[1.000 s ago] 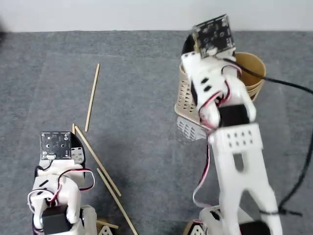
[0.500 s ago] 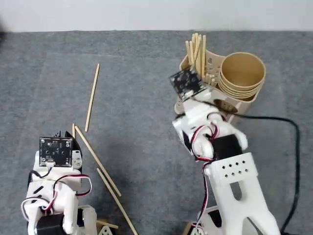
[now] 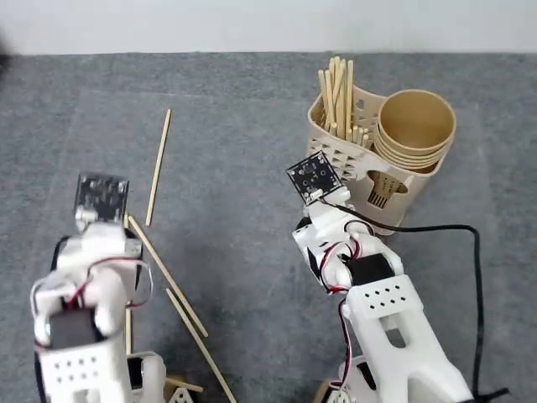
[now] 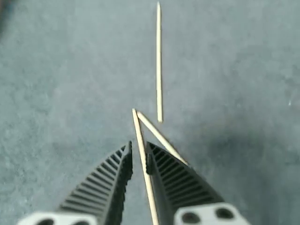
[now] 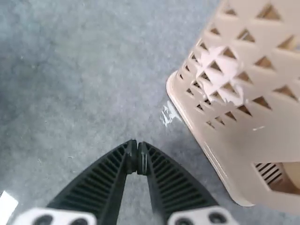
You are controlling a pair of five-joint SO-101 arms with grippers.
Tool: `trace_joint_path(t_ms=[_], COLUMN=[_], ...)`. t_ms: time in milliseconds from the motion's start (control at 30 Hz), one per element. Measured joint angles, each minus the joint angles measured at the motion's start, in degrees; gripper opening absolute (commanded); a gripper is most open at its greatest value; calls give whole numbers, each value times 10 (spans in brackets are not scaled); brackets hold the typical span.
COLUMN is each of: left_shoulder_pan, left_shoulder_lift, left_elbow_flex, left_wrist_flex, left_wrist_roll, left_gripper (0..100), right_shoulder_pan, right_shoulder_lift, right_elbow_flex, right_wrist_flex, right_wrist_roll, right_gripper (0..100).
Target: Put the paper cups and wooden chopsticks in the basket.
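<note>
Below left jaws, chopstick [image 4: 138, 140] lies.

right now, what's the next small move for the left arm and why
Probably open the left gripper, then lower it to the chopstick running below its nearly shut fingers. That stick lies flat on the mat, still well below the gripper. A second chopstick angles off close beside it, so lower gently. The right gripper sits shut and empty by the basket.
</note>
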Motion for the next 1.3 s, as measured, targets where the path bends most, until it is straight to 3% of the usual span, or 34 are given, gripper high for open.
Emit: trace_joint_path(t_ms=[400,867,1300], left_shoulder_pan=[-33,-48,-64], left_shoulder_lift=[346,725,781], left_elbow_flex=[-98,-272,-332], left_wrist_flex=[-25,-53,-7], left_wrist_roll=[-68,-33,25], left_gripper=[218,229,196], right_shoulder_pan=[0,0,0], right_shoulder_lift=[0,0,0], right_elbow_flex=[0,0,0], right_wrist_flex=[-3,-3,-3], right_wrist_roll=[0,0,0], right_gripper=[14,15,15])
